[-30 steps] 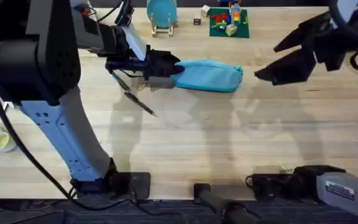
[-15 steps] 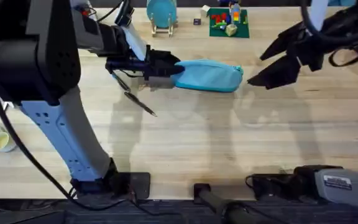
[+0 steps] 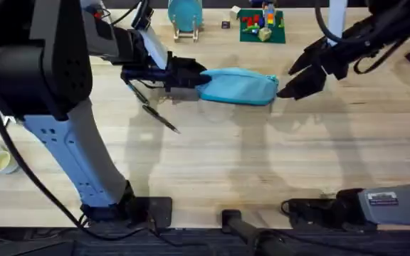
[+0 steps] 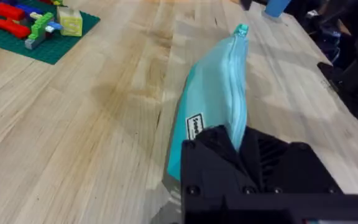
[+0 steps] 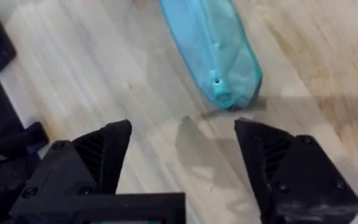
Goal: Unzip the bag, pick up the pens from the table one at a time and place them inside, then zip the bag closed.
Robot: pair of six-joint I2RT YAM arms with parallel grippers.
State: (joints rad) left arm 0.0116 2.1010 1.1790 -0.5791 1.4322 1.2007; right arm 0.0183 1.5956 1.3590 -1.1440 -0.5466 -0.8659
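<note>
Overhead — right tool (image 3: 295, 80) now nearer the bag (image 3: 238, 87).

bag's (image 3: 239, 87) left end hidden in left claw (image 3: 191, 77), one pen (image 3: 139, 93) partly covered

The bag (image 3: 239, 87) is lying lengthwise on the table (image 3: 262, 163), toward the far edge, near its middle. The left gripper (image 3: 191, 78) is gripping the bag's left end, its fingers closed on the fabric. The right gripper (image 3: 296, 77) is hovering just beside the bag's right end with its jaws spread, not touching it. Two pens (image 3: 161, 119) are lying on the table near the bag's left end, one partly under the left gripper, the other slanting toward the near edge. A blue disc (image 3: 184, 13) on a stand and a green plate (image 3: 262, 25) of bricks are sitting along the far edge.
</note>
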